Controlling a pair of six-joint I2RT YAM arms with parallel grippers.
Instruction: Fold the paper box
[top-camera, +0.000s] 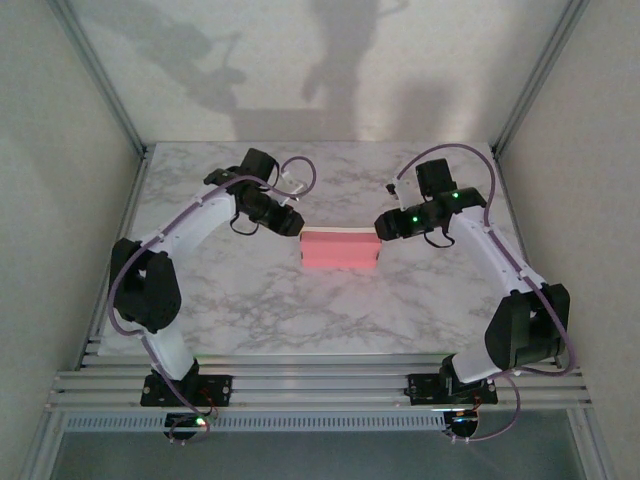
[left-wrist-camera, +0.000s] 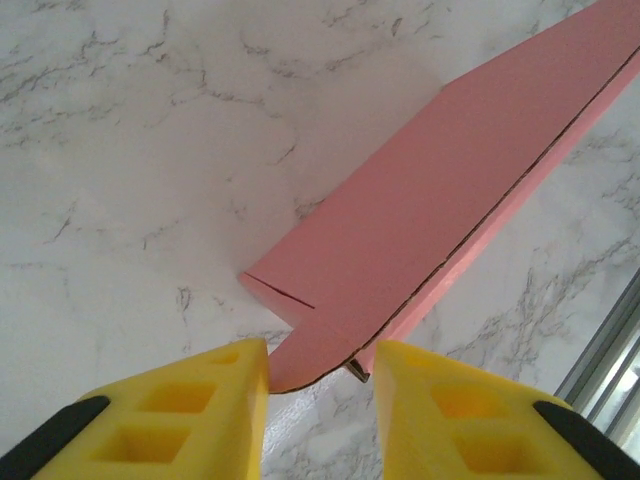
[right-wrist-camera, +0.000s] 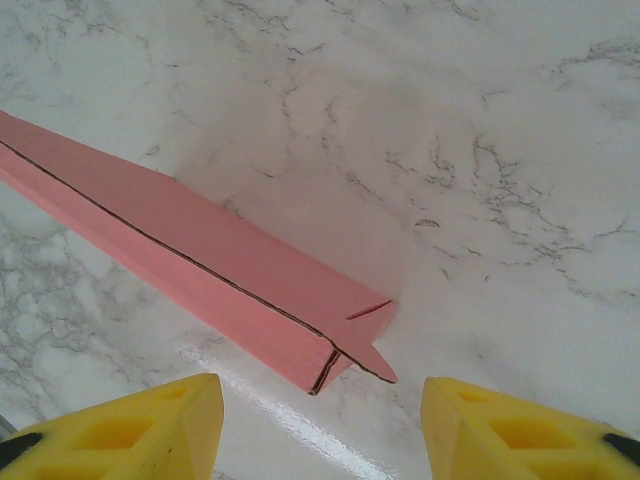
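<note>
The paper box (top-camera: 340, 250) lies pink side out at the middle of the marble table (top-camera: 250, 310), partly folded into a long shape with raised walls. In the left wrist view its end tab (left-wrist-camera: 315, 355) sits between the yellow fingers of my left gripper (left-wrist-camera: 320, 348), which stands narrowly open; the left finger (left-wrist-camera: 240, 390) touches the tab's edge and the right finger is just beside the box's corner. My right gripper (right-wrist-camera: 320, 385) is open at the other end of the box (right-wrist-camera: 200, 260), its fingers wide apart and short of the small tab (right-wrist-camera: 365, 360). From above, both grippers (top-camera: 293, 225) (top-camera: 383, 228) flank the box.
White walls with metal frame posts (top-camera: 100, 80) enclose the table on three sides. An aluminium rail base (top-camera: 320, 385) carries both arm mounts at the near edge. Bare marble stretches in front of and behind the box.
</note>
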